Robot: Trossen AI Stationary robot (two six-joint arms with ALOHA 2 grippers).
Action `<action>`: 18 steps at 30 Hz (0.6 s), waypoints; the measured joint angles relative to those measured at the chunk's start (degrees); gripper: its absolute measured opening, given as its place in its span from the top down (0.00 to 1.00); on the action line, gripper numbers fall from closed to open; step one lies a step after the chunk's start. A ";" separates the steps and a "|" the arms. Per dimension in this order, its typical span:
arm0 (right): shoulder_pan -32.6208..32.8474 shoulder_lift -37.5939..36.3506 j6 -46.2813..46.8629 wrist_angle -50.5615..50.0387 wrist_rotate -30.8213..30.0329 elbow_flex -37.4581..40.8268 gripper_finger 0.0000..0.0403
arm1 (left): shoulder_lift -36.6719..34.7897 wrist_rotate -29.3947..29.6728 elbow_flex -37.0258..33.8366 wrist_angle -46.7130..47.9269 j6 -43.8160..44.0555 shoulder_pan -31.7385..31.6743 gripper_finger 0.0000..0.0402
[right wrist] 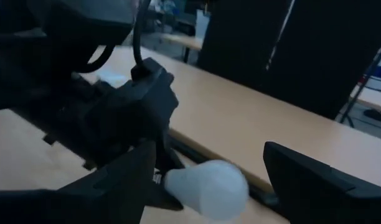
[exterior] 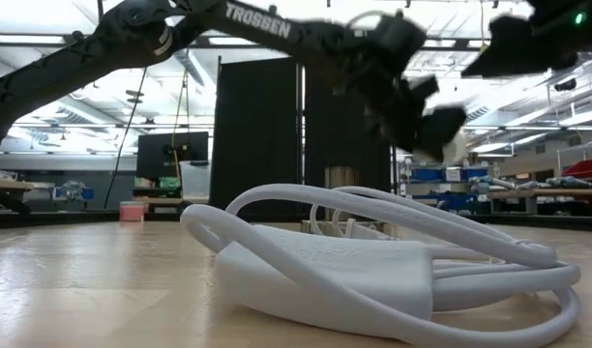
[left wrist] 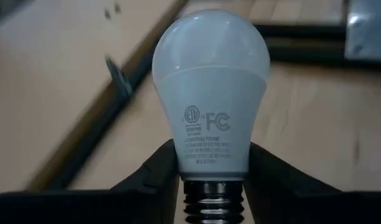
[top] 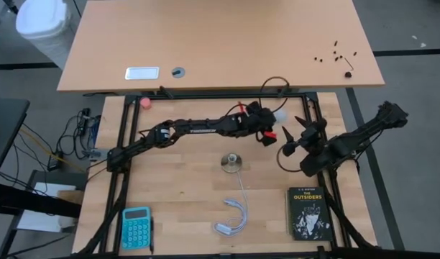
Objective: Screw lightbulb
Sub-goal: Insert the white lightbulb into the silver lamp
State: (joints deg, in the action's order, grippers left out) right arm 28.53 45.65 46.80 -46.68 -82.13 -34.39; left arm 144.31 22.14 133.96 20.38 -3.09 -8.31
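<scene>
**White bulb held aloft in your left claw**

Frosted white pear-shaped lightbulb [left wrist: 210, 93] sits clamped at its narrow neck between the dark fingers [left wrist: 147, 180] of your left claw [top: 272, 119], raised above the far middle of the wooden counter [top: 184, 201]. Your right claw [top: 290, 142] hangs just to the right and nearer, its fingers spread apart around nothing. Nearer you, the round metallic socket disc [top: 231, 161] lies on the counter, its white cord [top: 238, 212] trailing toward the near edge.
</scene>
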 joint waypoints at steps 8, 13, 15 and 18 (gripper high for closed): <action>6.90 -4.81 -11.16 4.13 -2.31 -6.21 0.23 | -5.11 2.83 -1.63 -1.31 -3.40 3.91 0.63; 12.36 -5.25 -22.71 14.23 -2.36 -6.93 0.23 | -5.03 4.50 -1.82 0.39 -4.22 7.22 0.63; 14.66 -5.27 -26.80 18.73 -2.50 -6.93 0.23 | -5.03 6.14 -1.82 1.98 -4.20 8.75 0.63; 17.67 -5.61 -32.09 25.49 -4.73 -6.95 0.23 | -5.00 9.13 -1.82 5.13 -4.04 11.23 0.63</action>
State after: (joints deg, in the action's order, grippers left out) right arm 46.19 40.04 14.72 -21.19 -86.86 -41.34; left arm 139.31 31.27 132.14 25.50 -7.13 2.93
